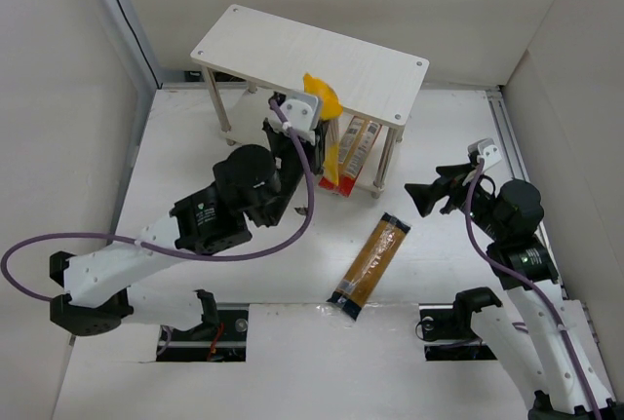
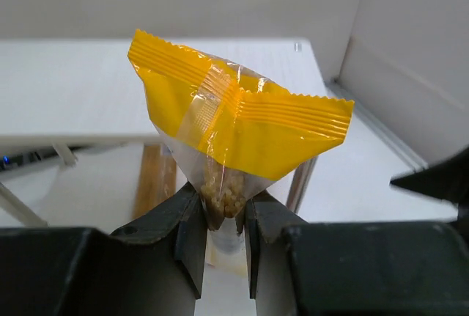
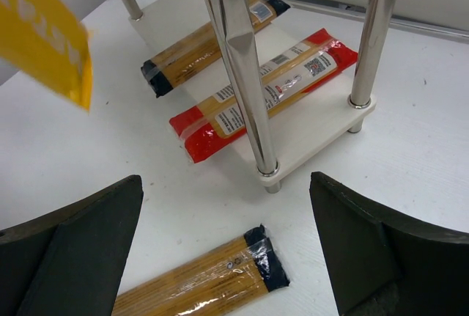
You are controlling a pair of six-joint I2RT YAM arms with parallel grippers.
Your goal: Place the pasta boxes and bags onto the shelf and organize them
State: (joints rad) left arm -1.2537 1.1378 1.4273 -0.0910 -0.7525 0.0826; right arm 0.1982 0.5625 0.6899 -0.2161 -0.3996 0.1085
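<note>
My left claw [image 2: 223,221] is pinched tight on the yellow bag [image 2: 234,125], around its clear middle, with pale pasta pressed between the pads. The bag [image 1: 329,137] hangs roughly upright against the near edge of the shelf's top board, its lower end down in front of the bottom board. The shelf [image 1: 292,50] stands at the far edge of the surface [image 1: 448,137], about midway along it. On its lower board lie the red-and-orange pack [image 3: 271,89] and, beyond it, a clear spaghetti bag [image 3: 205,41], side by side and apart. A second spaghetti bag [image 1: 372,262] lies slanted on the surface towards the near edge, right of the middle. My right claw [image 3: 226,182] is wide apart and holds nothing, hovering over the right side of the surface, aimed at the shelf's near right leg.
</note>
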